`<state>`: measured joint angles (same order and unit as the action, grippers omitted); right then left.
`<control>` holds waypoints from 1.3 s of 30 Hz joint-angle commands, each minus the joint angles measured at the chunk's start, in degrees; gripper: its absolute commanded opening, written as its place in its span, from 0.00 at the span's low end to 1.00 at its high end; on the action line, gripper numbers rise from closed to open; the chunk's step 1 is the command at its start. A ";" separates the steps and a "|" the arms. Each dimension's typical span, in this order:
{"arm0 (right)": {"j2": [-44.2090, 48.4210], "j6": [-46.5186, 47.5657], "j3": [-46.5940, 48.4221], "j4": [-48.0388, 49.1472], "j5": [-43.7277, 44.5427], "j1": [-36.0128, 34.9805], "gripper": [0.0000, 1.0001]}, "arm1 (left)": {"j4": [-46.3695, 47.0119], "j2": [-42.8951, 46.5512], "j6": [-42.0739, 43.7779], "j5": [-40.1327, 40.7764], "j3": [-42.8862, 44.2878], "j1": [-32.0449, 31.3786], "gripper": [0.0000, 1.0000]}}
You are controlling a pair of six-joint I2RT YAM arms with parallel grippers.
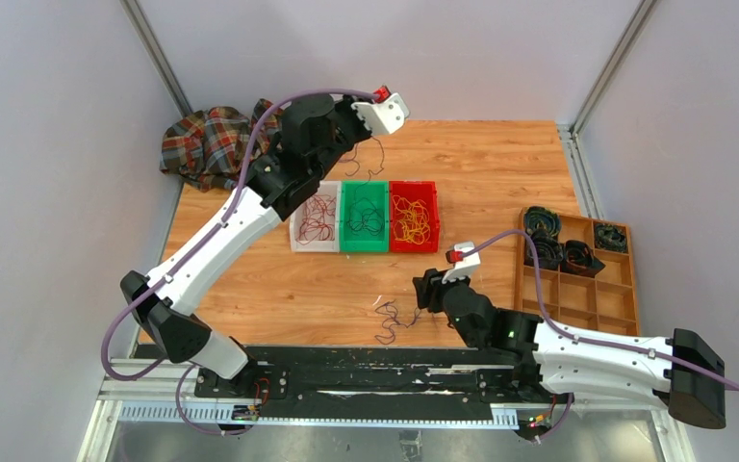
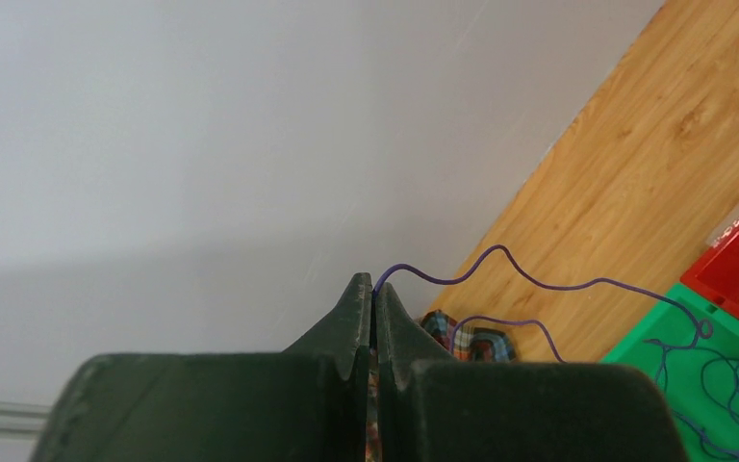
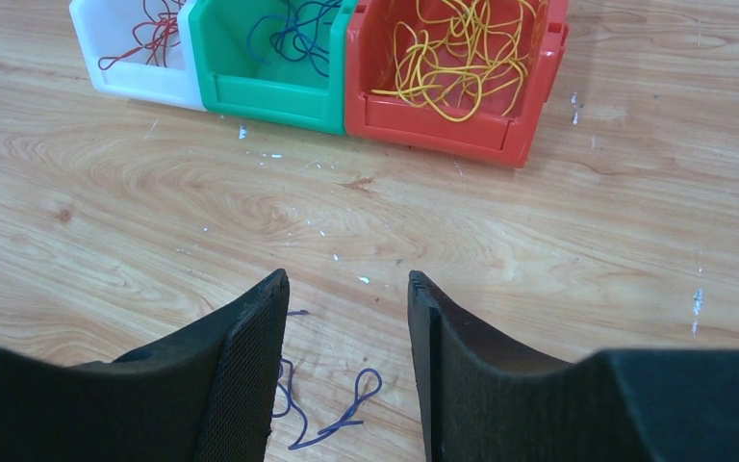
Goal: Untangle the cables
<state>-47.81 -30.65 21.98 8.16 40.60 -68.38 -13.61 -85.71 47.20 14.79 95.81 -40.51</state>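
My left gripper (image 1: 358, 142) is raised over the back of the bins, shut (image 2: 373, 289) on a thin purple cable (image 2: 539, 282). The cable trails down into the green bin (image 2: 654, 342). A small tangle of dark cables (image 1: 388, 322) lies on the table in front of the bins. My right gripper (image 1: 425, 289) hovers just right of it, open (image 3: 346, 279), with nothing between its fingers. A loop of purple cable (image 3: 346, 414) lies on the wood below them. Red cables fill the white bin (image 3: 144, 85), purple ones the green bin (image 3: 269, 96), yellow ones the red bin (image 3: 423, 125).
A plaid cloth (image 1: 207, 144) lies bunched at the back left corner. A wooden compartment tray (image 1: 587, 298) with black coiled rings (image 1: 544, 226) stands at the right edge. Grey walls close in the table on three sides.
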 commanded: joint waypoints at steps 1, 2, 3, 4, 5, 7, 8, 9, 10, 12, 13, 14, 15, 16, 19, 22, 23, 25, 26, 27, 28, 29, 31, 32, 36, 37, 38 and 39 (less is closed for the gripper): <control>0.44 -1.38 -1.02 -1.22 1.92 -0.18 0.49 | 1.52 -1.31 0.96 0.09 3.72 0.52 0.01; 0.44 -1.63 -1.05 -1.22 1.94 -0.18 0.49 | 1.41 -1.49 0.82 -0.02 4.01 0.51 0.01; 0.44 -1.72 -1.20 -1.22 2.04 -0.16 0.49 | 1.44 -1.55 0.91 -0.17 4.15 0.52 0.01; 0.44 -1.98 -1.31 -1.22 2.01 -0.09 0.49 | 1.60 -1.69 1.07 -0.28 4.20 0.52 0.00; 0.44 -1.98 -1.40 -1.22 2.02 -0.16 0.49 | 1.72 -1.90 1.20 -0.26 4.14 0.52 0.00; 0.44 -1.98 -1.48 -1.35 2.01 -0.14 0.49 | 1.62 -1.94 1.06 -0.19 3.70 0.52 0.00; 0.48 -1.97 -1.62 -1.31 2.07 -0.17 0.49 | 1.62 -1.82 0.94 -0.32 3.36 0.52 0.01; 0.57 -2.09 -1.59 -1.37 2.11 -0.15 0.49 | 1.58 -1.60 0.57 -0.43 2.11 0.52 0.01; 0.67 -2.07 -1.64 -1.51 2.18 -0.17 0.49 | 1.46 -1.26 0.21 -0.64 0.82 0.52 0.01; 0.98 -2.20 -1.67 -1.86 2.28 -0.13 0.49 | 0.37 -0.44 -0.86 -1.17 -2.12 0.52 0.00; 1.15 -2.19 -1.67 -2.11 2.38 -0.17 0.49 | -0.51 -0.04 -1.59 -1.50 -3.72 0.52 0.01; 1.36 -2.14 -1.67 -2.36 2.48 -0.09 0.49 | -1.65 0.34 -2.44 -1.68 -5.54 0.52 0.01; 1.59 -2.16 -1.74 -2.57 2.60 -0.07 0.49 | -2.51 0.75 -3.12 -1.78 -7.35 0.52 0.00; 1.85 -2.17 -1.80 -2.76 2.81 -0.04 0.49 | -3.31 1.18 -3.99 -1.99 -9.17 0.52 0.00; 2.27 -2.06 -2.17 -3.03 3.21 0.12 0.50 | -5.30 1.93 -6.24 -2.75 -13.76 0.52 0.01; 2.11 -2.38 -2.21 -3.03 3.28 0.35 0.50 | -6.25 1.76 -8.91 -3.29 -16.27 0.52 0.00; 1.92 -2.58 -2.19 -3.00 3.22 0.42 0.50 | -6.26 1.60 -10.72 -3.62 -16.54 0.52 0.00; 1.28 -2.76 -1.99 -3.03 3.26 0.48 0.50 | -6.77 0.99 -13.18 -4.95 -15.95 0.52 0.01; 0.91 -2.81 -1.92 -2.99 3.16 0.52 0.50 | -6.94 0.66 -14.71 -5.92 -15.40 0.52 0.00; 0.57 -2.91 -1.82 -2.99 3.16 0.53 0.50 | -7.00 0.33 -16.48 -6.84 -14.63 0.52 0.00; 0.27 -3.00 -1.66 -3.00 3.07 0.53 0.50 | -7.30 -0.14 -18.04 -7.84 -13.66 0.52 0.01; -0.08 -3.15 -1.56 -2.96 3.01 0.53 0.50 | -7.71 -0.79 -19.38 -8.79 -12.68 0.54 0.00; -0.46 -3.20 -1.42 -3.01 3.01 0.53 0.50 | -8.71 -1.94 -22.07 -10.24 -10.62 0.52 0.00; -0.52 -3.19 -1.41 -3.03 3.05 0.53 0.50 | -8.94 -2.45 -22.98 -10.64 -10.00 0.52 0.00; 0.32 -3.66 -1.77 -3.61 3.42 0.60 0.50 | -6.77 -3.44 -22.83 -9.12 -11.97 0.52 0.00; 0.68 -3.87 -1.91 -4.06 3.49 0.61 0.50 | -5.84 -3.49 -22.02 -8.18 -12.97 0.52 0.00; 1.08 -4.03 -2.16 -4.30 3.53 0.62 0.50 | -4.79 -3.43 -21.30 -7.13 -14.63 0.52 0.00; 1.46 -4.13 -2.32 -4.66 3.59 0.63 0.50 | -3.47 -3.44 -20.63 -6.24 -15.90 0.71 0.00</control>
<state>-47.97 -33.12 20.67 5.15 41.87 -68.36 -20.84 -88.18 26.52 6.48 83.50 -40.25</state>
